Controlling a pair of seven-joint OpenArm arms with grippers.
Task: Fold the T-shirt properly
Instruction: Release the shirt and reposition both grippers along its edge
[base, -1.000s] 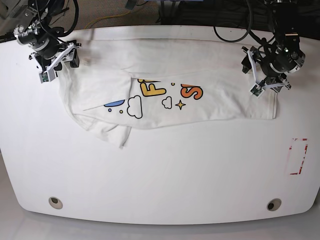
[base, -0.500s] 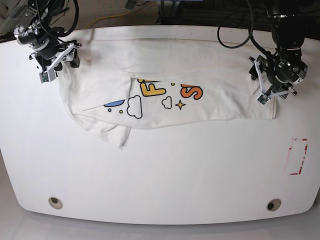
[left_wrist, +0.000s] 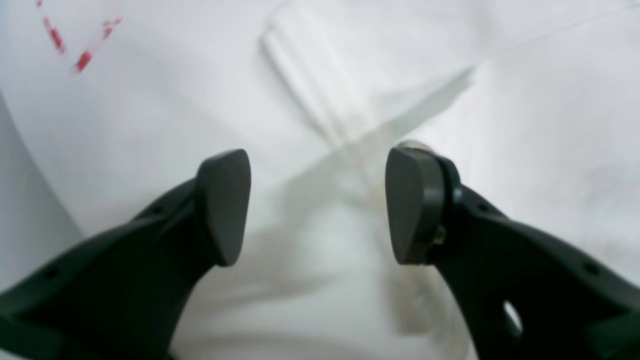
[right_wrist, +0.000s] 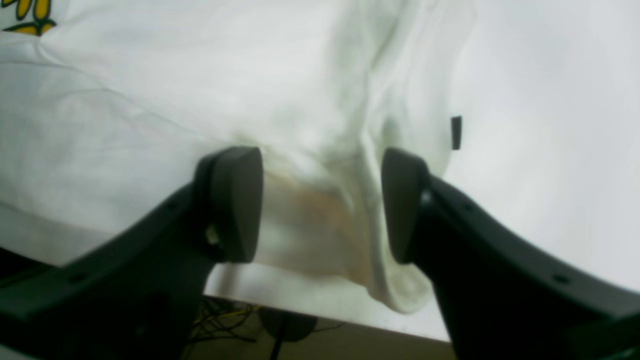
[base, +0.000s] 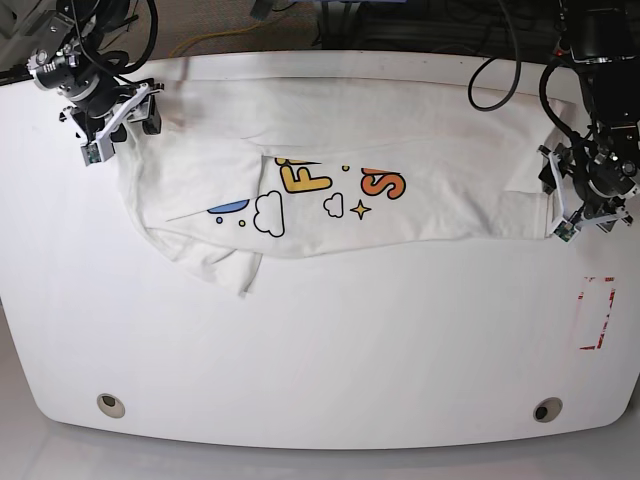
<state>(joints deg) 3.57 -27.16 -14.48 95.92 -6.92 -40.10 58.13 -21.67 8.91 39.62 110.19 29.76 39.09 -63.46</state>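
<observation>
White table (base: 320, 340) bears the T-shirt (base: 340, 170); left gripper (base: 583, 203) and right gripper (base: 110, 120) fingers spread apart, gripping nothing.

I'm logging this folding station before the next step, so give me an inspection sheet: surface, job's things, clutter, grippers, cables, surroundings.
Surface: white table, two round holes near the front edge, red tape marking.
Job's things: T-shirt partly folded, print showing, wrinkled.
Clutter: nothing seen.
Grippers: left gripper open at the shirt's edge; right gripper open over bunched cloth at the table's far edge.
Cables: black cables above the far side.
Surroundings: floor beyond the table, unclear.
</observation>
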